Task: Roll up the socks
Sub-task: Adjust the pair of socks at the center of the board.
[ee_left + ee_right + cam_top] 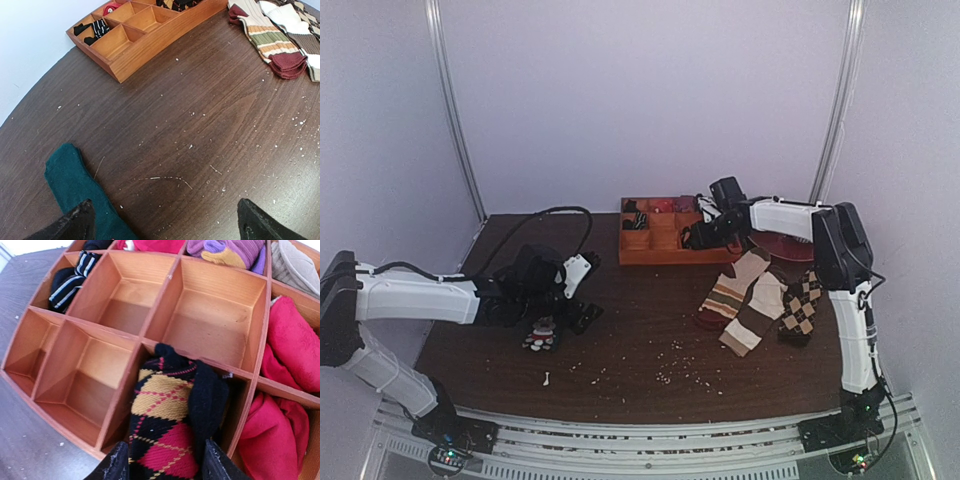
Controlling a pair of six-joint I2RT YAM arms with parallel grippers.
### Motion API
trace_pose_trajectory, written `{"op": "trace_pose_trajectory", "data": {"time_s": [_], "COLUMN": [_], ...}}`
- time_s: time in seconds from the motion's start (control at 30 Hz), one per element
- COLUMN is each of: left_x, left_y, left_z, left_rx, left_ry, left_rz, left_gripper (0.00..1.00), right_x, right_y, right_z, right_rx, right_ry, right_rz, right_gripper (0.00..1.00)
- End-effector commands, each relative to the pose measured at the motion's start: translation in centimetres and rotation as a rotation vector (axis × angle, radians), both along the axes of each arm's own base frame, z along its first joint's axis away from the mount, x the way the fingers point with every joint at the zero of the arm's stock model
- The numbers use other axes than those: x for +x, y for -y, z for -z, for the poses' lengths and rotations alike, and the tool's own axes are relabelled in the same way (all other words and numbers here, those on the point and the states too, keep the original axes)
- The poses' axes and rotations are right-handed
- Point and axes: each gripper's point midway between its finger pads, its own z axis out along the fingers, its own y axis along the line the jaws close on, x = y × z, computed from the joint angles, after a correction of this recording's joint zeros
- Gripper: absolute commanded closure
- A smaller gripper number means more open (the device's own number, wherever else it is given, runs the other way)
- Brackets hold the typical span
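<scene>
Rolled black argyle socks [165, 425] sit in a near-row compartment of the wooden organizer [162, 300], right tool [166, 460] straddling them, gripping or loose, can't tell. Stowing step, I'd say; next calls for letting go and lifting clear. Left tool [165, 227] hangs wide open.

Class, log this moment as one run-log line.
stage: black red-and-orange argyle rolled socks in wooden compartment tray | right gripper: flanking socks, grip unclear | left gripper: open, empty
</scene>
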Motion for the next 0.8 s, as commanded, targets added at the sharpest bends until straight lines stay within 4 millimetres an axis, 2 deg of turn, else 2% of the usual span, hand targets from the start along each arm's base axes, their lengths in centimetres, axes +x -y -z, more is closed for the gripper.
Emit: {"op": "trace_pose_trajectory", "data": {"time_s": [0.0,0.13,0.23,0.3,0.47,0.6,0.77], "left_x": [0.9,0.8,0.8,0.9,0.9,0.9,0.9], "left_y": [0.1,0.1,0.0,0.0,0.1,0.1,0.1], "left_z": [-1.6,-1.8,-1.9,-1.9,-1.7,-1.6,-1.5], "left_rx": [-0.012,-0.017,-0.019,-0.02,-0.017,-0.014,-0.013], "left_ry": [0.045,0.045,0.049,0.05,0.047,0.044,0.043], "left_rz": [-0.012,-0.012,-0.013,-0.013,-0.01,-0.011,-0.013], "left_gripper": [0.02,0.02,0.02,0.02,0.02,0.02,0.02], "right_x": [0.0,0.4,0.0,-0.4,-1.6,-2.1,-2.0], "right_y": [-1.3,-1.2,-0.9,-0.7,0.1,1.3,1.6], "right_z": [-4.3,-8.7,-9.5,-8.5,-3.5,-0.4,1.0], "right_rx": [0.079,0.119,0.107,0.088,0.026,-0.04,-0.067], "right_ry": [0.038,0.121,0.104,0.062,-0.072,-0.133,-0.147], "right_rz": [-0.053,-0.043,-0.041,-0.041,-0.033,0.001,0.006], "right_gripper": [0.5,0.5,0.67,0.74,0.89,0.94,0.94]}}
